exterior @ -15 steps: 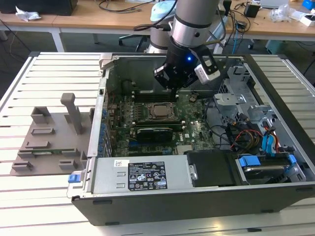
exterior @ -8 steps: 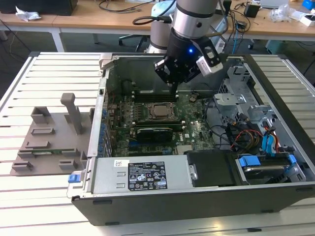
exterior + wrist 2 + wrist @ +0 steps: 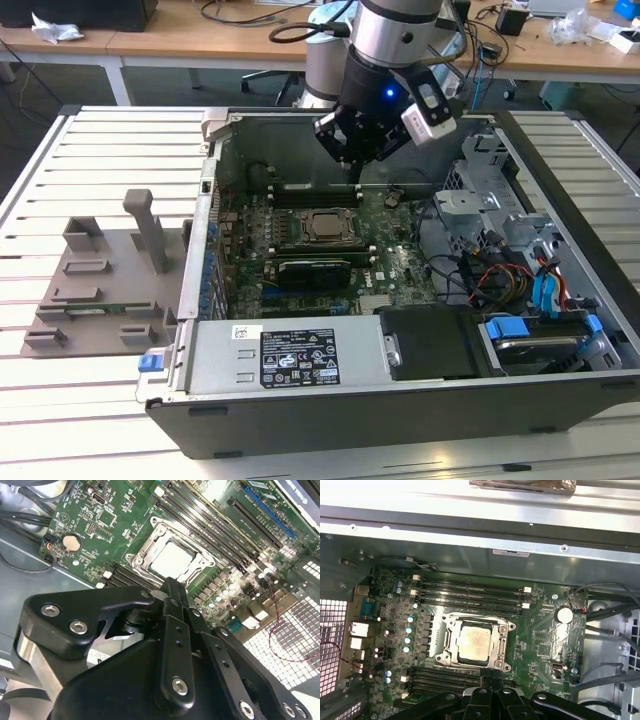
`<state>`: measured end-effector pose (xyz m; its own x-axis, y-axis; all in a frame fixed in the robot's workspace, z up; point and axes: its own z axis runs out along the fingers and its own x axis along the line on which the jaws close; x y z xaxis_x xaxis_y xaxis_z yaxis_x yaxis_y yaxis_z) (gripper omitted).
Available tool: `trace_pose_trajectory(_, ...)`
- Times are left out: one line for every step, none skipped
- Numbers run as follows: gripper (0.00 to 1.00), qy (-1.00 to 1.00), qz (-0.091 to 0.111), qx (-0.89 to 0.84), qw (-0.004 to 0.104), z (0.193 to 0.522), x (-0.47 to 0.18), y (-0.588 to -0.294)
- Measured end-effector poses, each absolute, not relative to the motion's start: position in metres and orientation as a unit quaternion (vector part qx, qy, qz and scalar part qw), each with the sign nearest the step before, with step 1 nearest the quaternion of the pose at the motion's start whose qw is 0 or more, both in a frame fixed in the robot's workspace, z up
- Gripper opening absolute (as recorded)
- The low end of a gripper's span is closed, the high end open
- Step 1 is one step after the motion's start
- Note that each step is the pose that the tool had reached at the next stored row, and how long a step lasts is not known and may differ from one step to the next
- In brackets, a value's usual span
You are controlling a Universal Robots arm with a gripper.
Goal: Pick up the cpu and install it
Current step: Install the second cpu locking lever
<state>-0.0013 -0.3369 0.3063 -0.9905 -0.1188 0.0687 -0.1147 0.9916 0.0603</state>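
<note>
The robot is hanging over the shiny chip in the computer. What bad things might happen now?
1. The cpu already lies in its socket frame. If the gripper comes down off-centre, it might hit the frame or push the chip crooked.
2. The memory slots and small capacitors sit very close around the socket, so a sideways slip could knock them.
3. The open computer case has tall walls; the arm could bump one if it swings wide.
</note>
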Motion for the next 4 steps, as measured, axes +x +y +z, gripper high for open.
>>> trace_pose_trajectory(0.11, -0.997, -0.028, 0.059, 0.036, 0.3064, -0.0013, -0.3369)
trace_pose_trajectory(0.11, -0.997, -0.028, 0.059, 0.036, 0.3065, -0.0013, -0.3369)
trace_pose_trajectory(0.11, -0.997, -0.028, 0.059, 0.036, 0.3066, -0.0013, -0.3369)
trace_pose_trajectory(0.11, -0.997, -0.028, 0.059, 0.036, 0.3066, -0.0013, -0.3369)
